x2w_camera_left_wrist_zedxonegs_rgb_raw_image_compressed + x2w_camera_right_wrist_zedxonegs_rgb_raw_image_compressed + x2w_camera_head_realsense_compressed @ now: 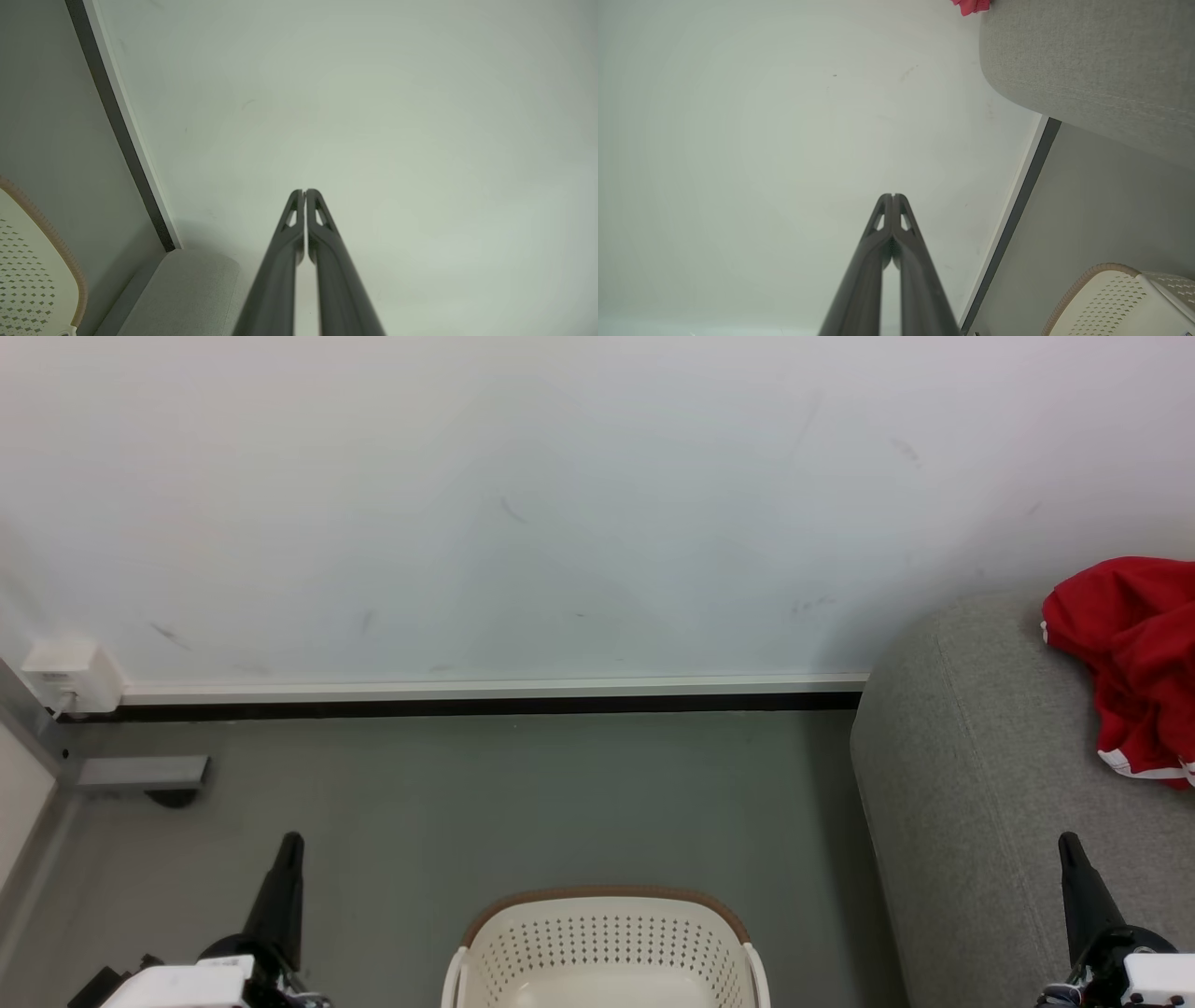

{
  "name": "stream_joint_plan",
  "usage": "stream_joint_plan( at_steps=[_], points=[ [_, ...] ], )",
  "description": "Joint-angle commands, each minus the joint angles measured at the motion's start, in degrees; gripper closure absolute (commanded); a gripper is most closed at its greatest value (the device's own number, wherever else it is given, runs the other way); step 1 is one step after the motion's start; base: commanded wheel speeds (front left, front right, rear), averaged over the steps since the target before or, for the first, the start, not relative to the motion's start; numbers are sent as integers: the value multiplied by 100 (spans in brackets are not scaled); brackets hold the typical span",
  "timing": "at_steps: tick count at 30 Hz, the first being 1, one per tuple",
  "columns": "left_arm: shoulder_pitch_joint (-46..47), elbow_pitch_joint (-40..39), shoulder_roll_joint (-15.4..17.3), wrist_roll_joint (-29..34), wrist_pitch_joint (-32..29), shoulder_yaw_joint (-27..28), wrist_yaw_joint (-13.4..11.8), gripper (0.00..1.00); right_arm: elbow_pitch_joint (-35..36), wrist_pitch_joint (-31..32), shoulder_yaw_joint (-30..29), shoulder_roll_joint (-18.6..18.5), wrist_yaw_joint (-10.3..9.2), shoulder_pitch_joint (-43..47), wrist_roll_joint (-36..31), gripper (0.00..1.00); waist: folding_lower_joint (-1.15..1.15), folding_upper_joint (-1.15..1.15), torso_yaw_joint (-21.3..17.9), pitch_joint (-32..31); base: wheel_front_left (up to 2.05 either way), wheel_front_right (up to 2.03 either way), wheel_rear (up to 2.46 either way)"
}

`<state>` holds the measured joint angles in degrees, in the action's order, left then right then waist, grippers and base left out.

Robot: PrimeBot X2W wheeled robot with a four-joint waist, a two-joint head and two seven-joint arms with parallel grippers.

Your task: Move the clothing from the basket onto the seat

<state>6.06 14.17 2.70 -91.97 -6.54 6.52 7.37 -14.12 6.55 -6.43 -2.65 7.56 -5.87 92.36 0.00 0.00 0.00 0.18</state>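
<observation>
Left gripper (292, 841), right gripper (1067, 841): our jaws pressed together, holding nothing. Clothing (1134, 653): heaped on seat (971, 784), well apart from basket (607, 943). Risk: basket's near part unseen; we may overlook a garment there.

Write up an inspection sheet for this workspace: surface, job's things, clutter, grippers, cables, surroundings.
Surface: grey floor, smooth, with the basket standing on it.
Job's things: basket at the bottom centre of the head view; no garment in the part of its inside that shows. Red clothing lies bunched on the seat, to the basket's right.
Clutter: nothing seen.
Grippers: left gripper shut, holding nothing; right gripper shut, holding nothing. Both are in the air, touching nothing.
Cables: short white cord at the white box; wires at both grippers' mounts.
Surroundings: pale wall with faint scuffs; skirting along its foot; white box and grey bar at far left.
</observation>
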Motion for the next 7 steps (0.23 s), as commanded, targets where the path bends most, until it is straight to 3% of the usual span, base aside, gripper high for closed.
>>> stream_joint_plan(
  at_steps=[1, 7],
  points=[
    [43, -22, 34, -82, -20, 14, 31, 100, 25, 15, -22, -43, -14, -74, 13, 100, 0, 0, 0, 0, 0, 0, 0],
    [43, -22, 34, -82, -20, 14, 31, 100, 25, 15, -22, -43, -14, -74, 13, 100, 0, 0, 0, 0, 0, 0, 0]
  ],
)
